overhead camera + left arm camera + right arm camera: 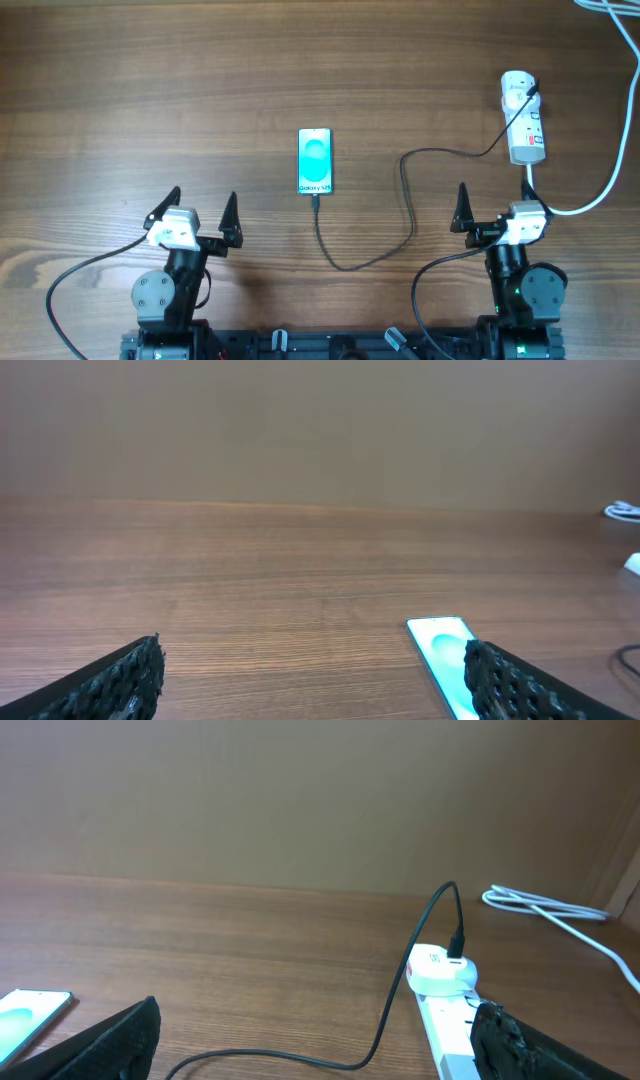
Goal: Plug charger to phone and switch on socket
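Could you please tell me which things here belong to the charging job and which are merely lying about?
For the job: phone, charger, socket, thick white cord.
Lying about: wooden table.

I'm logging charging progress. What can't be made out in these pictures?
Overhead: whether the charger is seated in the phone, and the socket switch's position; both too small.
Left wrist: phone's near end, behind a finger of the left gripper.
Right wrist: socket's near end, cut by the bottom edge.
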Tool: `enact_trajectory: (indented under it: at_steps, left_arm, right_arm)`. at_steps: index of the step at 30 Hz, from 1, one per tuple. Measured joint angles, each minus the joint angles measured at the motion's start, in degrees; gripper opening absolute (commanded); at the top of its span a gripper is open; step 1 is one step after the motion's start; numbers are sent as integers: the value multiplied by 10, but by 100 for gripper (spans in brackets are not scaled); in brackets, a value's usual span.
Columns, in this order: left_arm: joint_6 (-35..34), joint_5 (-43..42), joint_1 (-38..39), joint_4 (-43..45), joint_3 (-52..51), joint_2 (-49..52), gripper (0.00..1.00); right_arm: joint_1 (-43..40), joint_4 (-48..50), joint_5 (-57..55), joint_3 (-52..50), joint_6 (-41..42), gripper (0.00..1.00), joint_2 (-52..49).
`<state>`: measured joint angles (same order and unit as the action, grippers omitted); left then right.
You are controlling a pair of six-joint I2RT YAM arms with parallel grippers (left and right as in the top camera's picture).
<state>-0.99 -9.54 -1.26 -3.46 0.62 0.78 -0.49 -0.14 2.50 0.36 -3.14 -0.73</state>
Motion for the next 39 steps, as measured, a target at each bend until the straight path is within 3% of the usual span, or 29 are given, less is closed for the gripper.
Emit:
enact_trajectory:
  at_steps: [39]
  left_arm:
    - [14, 22, 0, -2, 0, 0, 100]
  right_arm:
    - [0, 0, 0, 0, -4, 100, 0]
